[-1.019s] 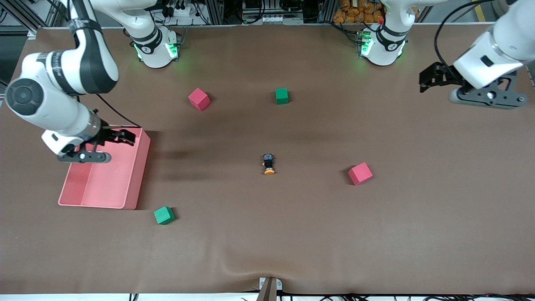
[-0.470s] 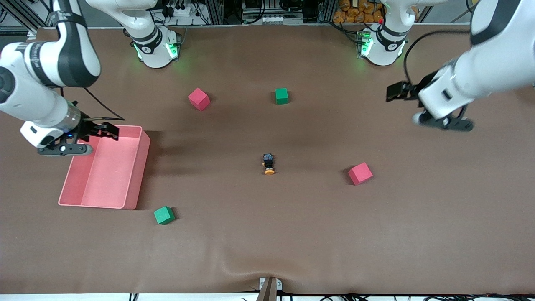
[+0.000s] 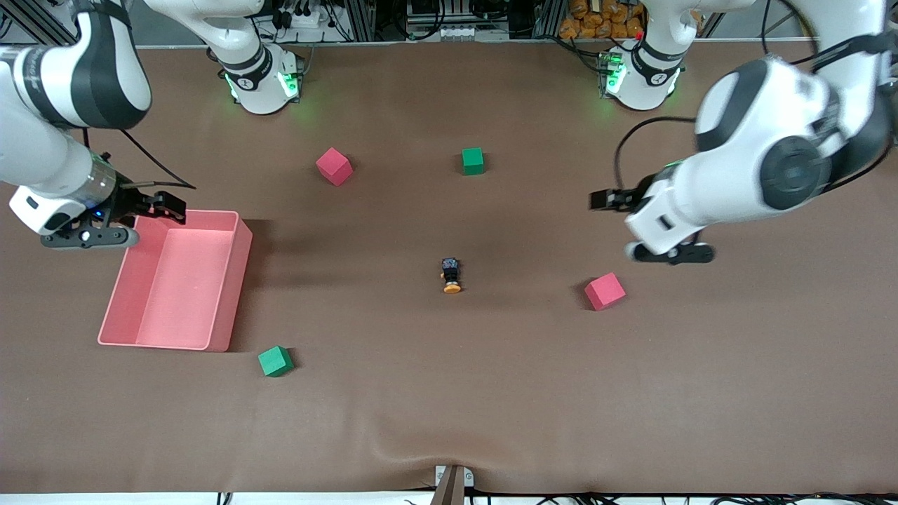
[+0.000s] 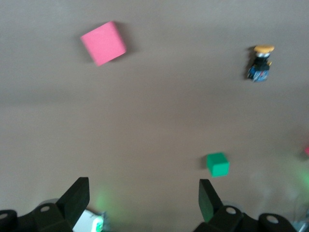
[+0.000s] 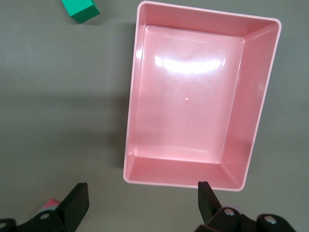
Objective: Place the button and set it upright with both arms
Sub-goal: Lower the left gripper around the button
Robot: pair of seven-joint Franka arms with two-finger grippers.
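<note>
The button [image 3: 452,275] lies on its side on the bare brown table [image 3: 449,393], about mid-table, its long axis running toward the front camera with the orange cap at the nearer end. Neither arm has it. The left gripper [image 3: 605,200] hangs with fingers spread and empty, over the table near a red cube [image 3: 605,291]; from those fingers the button is off toward the right arm's end. The right gripper [image 3: 158,205], also spread and empty, hovers at the pink bin [image 3: 235,280], well apart from the button. I'd say the left is the nearer one.

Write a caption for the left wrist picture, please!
Open left gripper above the brown table, button lying on its side.
</note>
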